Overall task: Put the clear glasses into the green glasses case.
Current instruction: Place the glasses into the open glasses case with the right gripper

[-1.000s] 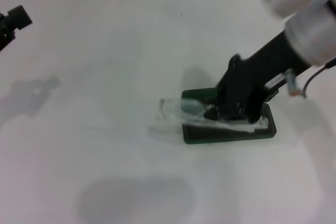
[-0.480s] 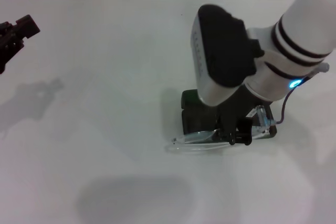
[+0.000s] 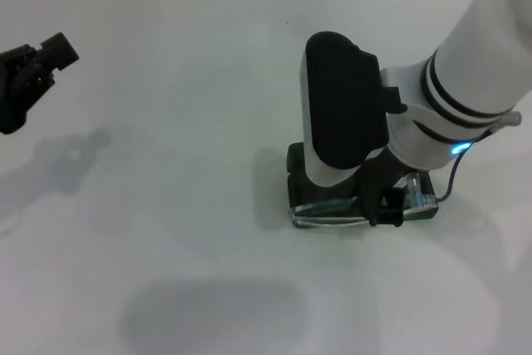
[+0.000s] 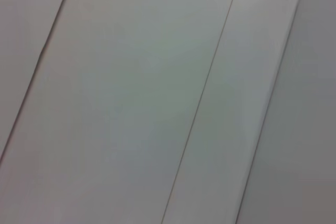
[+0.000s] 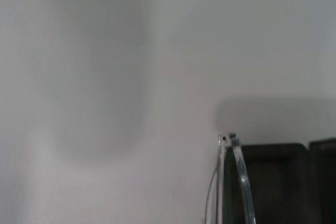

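Note:
The green glasses case lies open on the white table, right of centre in the head view, mostly covered by my right arm. The clear glasses lie along the case's near edge, level with its left end. My right gripper is down at that edge, shut on the glasses. In the right wrist view one end of the clear glasses stands over the dark inside of the case. My left gripper is raised at the far left, away from the case.
The white table spreads to the left of and in front of the case. Its far edge meets a wall along the top of the head view. The left wrist view shows only pale panels.
The right gripper has carried the glasses to the right. They stuck out past the case's left end before and now line up along its near edge. The left gripper drifted slightly.

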